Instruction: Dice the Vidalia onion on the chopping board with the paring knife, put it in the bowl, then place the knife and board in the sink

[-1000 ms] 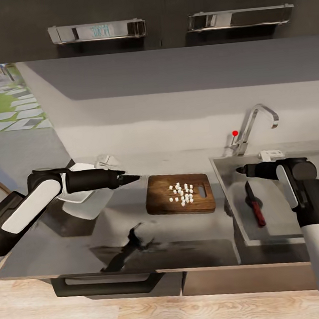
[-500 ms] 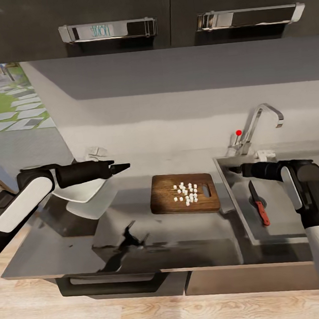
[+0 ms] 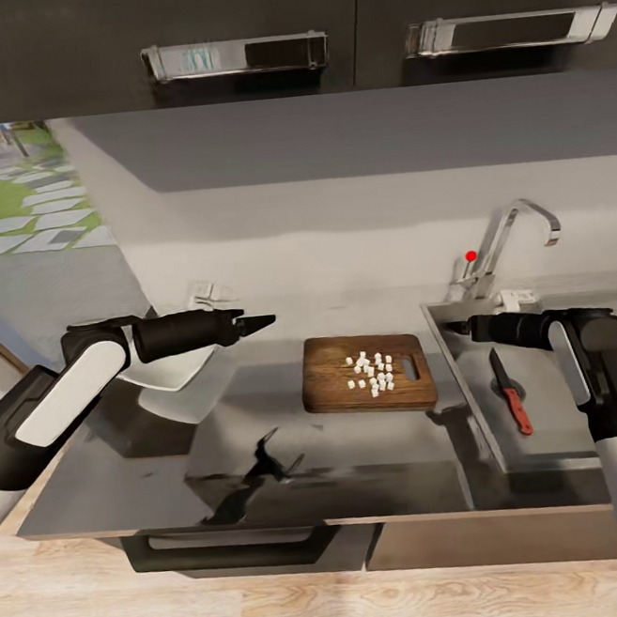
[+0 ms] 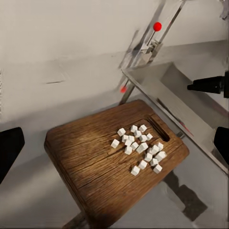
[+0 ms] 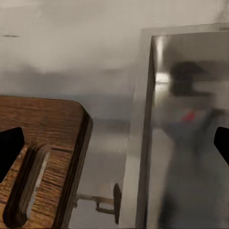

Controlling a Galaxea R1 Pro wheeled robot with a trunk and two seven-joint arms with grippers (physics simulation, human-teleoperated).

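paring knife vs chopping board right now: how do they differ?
Place: the paring knife lies in the sink; the chopping board rests on the countertop.
Size: the knife is slim and shorter than the broad board.
Load: the board carries the diced onion; the knife carries nothing.
Shared: neither is in a gripper.

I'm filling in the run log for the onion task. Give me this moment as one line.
stage: onion diced, not yet bowled | dice on chopping board | paring knife in sink | left gripper and right gripper empty | bowl behind left arm
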